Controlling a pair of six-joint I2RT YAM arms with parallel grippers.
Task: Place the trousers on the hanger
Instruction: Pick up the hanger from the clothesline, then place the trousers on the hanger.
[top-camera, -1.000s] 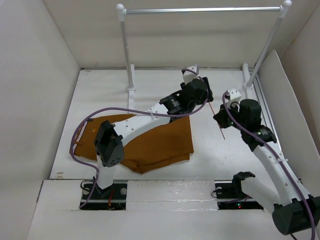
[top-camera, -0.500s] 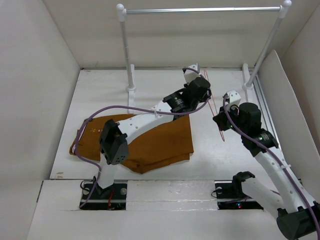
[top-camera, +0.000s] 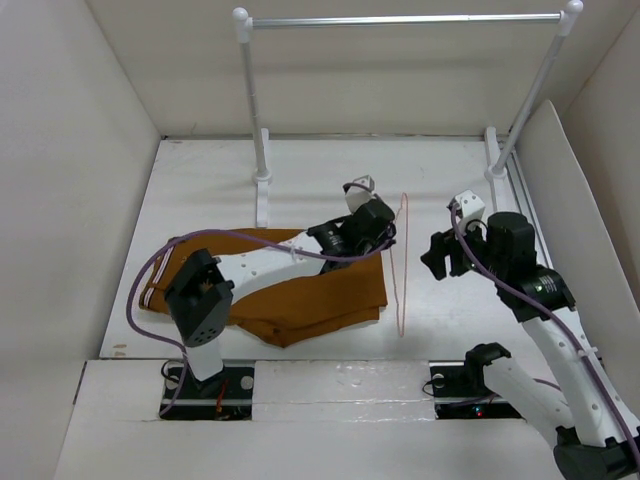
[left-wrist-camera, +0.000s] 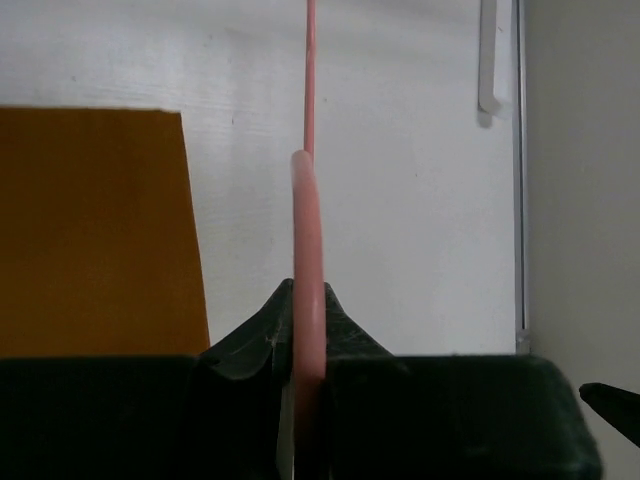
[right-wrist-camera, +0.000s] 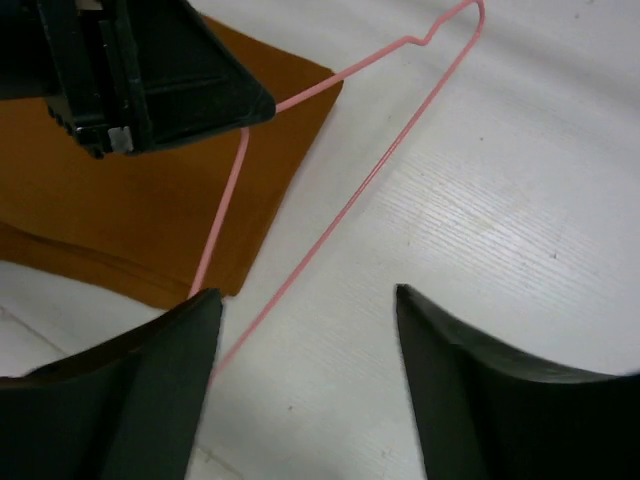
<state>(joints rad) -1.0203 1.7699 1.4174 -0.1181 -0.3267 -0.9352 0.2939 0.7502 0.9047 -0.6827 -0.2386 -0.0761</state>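
The rust-brown trousers (top-camera: 300, 290) lie folded on the white table, left of centre. The thin pink hanger (top-camera: 400, 270) runs front to back just off their right edge. My left gripper (top-camera: 390, 228) reaches over the trousers and is shut on the hanger; in the left wrist view the hanger wire (left-wrist-camera: 308, 230) is pinched between the fingers (left-wrist-camera: 345, 325), with the trousers (left-wrist-camera: 95, 230) to the left. My right gripper (top-camera: 432, 256) stands open just right of the hanger. In the right wrist view the hanger (right-wrist-camera: 350, 210) crosses the table below my right gripper (right-wrist-camera: 303, 298), apart from the fingers.
A silver rail (top-camera: 400, 18) on white posts (top-camera: 252, 100) spans the back of the table. A white panel (top-camera: 560, 200) leans along the right side. White walls close in the left and back. The left arm's purple cable (top-camera: 150, 270) loops over the trousers' left end.
The right gripper has opened and let go of the hanger. The left gripper has shut on it and pulled nearer and leftward; the hanger now lies along the trousers' right edge.
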